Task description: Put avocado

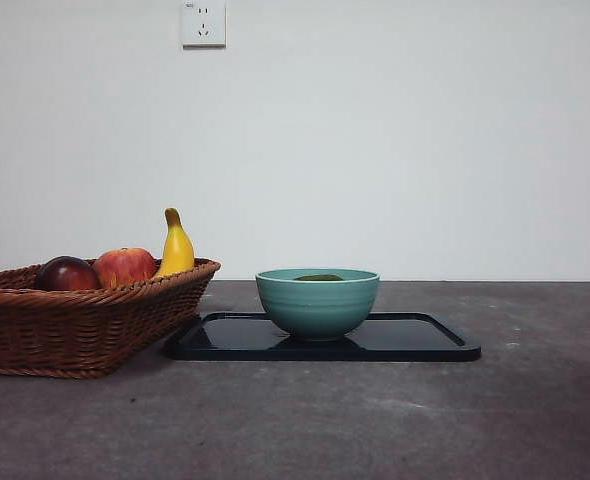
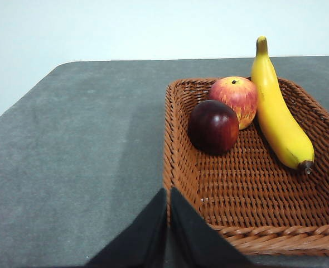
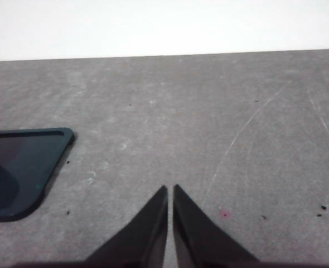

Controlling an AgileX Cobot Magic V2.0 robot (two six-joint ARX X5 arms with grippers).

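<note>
The avocado (image 1: 318, 277) shows only as a dark olive-green sliver above the rim of the teal bowl (image 1: 317, 303), which stands on the black tray (image 1: 425, 340) at the table's middle. My left gripper (image 2: 168, 192) is shut and empty, hovering over the near corner of the wicker basket (image 2: 181, 139). My right gripper (image 3: 170, 190) is shut and empty over bare grey table, to one side of the tray's corner (image 3: 25, 162). Neither arm appears in the front view.
The wicker basket (image 1: 35, 330) at the left holds a dark red-purple fruit (image 2: 213, 127), a red-orange apple (image 2: 235, 99) and a banana (image 2: 279, 111). A wall socket (image 1: 203, 22) sits high on the white wall behind.
</note>
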